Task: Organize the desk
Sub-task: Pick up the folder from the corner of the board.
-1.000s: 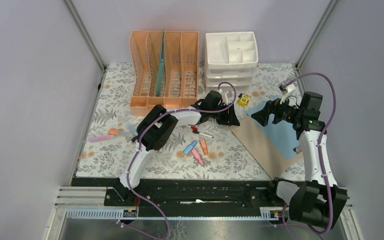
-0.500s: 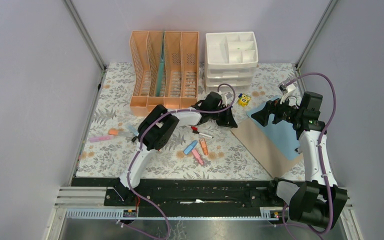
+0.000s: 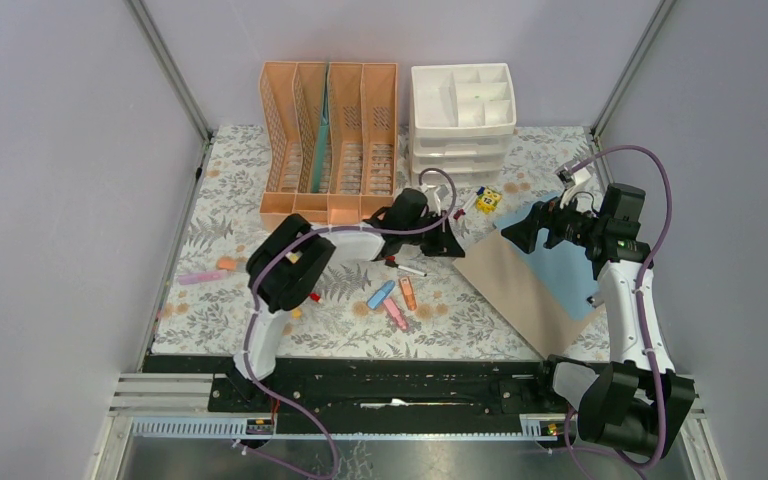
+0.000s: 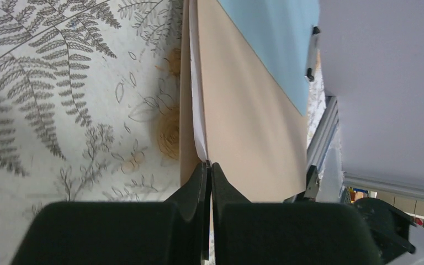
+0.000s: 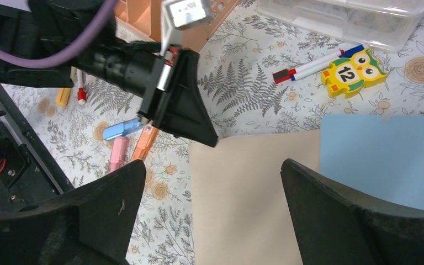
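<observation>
Left jaws, pinching the tan folder (image 4: 243, 127), have shifted leftward.

1. White-and-black jointed left arm (image 3: 345, 240), with matte black wedge-shaped fingers (image 4: 190, 193).
2. Matching white-and-black right arm (image 3: 625, 300), with broad black rounded fingers (image 5: 331, 215).
3. Thick purple cables (image 5: 61, 54) along both arms.
4. Small white printed tag (image 5: 186, 11).

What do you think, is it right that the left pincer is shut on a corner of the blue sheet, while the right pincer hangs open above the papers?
Not quite. The left pincer is shut on a corner of the tan folder, not of the blue sheet, which lies beyond it; the left wrist view shows this. The right pincer does hang open above the papers.
</observation>
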Robot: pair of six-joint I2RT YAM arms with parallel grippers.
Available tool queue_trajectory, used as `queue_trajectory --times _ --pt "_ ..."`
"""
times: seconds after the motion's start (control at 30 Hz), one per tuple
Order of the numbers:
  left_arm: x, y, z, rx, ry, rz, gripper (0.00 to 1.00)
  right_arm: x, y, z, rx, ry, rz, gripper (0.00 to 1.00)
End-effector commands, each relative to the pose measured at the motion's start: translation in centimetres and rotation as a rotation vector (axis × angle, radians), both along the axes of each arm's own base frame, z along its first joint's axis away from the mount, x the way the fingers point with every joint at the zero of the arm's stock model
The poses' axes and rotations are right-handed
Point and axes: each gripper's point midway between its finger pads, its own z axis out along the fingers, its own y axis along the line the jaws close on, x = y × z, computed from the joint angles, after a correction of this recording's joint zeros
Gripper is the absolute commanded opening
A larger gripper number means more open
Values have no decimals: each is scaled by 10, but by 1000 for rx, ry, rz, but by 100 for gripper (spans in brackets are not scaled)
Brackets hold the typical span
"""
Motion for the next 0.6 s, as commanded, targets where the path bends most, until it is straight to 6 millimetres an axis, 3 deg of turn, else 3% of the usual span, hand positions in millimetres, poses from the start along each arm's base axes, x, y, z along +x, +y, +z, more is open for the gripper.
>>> queue_trajectory --times 0.0,0.1,0.33,0.47,0.57 --pt "13 11 65 -143 -122 74 0 -2 7 14 29 -41 60 100" --pt "9 21 75 -178 -111 91 0 1 21 23 28 -49 113 100" --pt "3 43 82 -186 -105 112 0 -28 68 -54 -418 20 321 100" --pt "4 50 85 -196 -100 124 0 -40 80 -93 -643 -18 377 100" --pt "6 53 90 -209 -96 132 0 -42 83 -110 -773 -76 378 100"
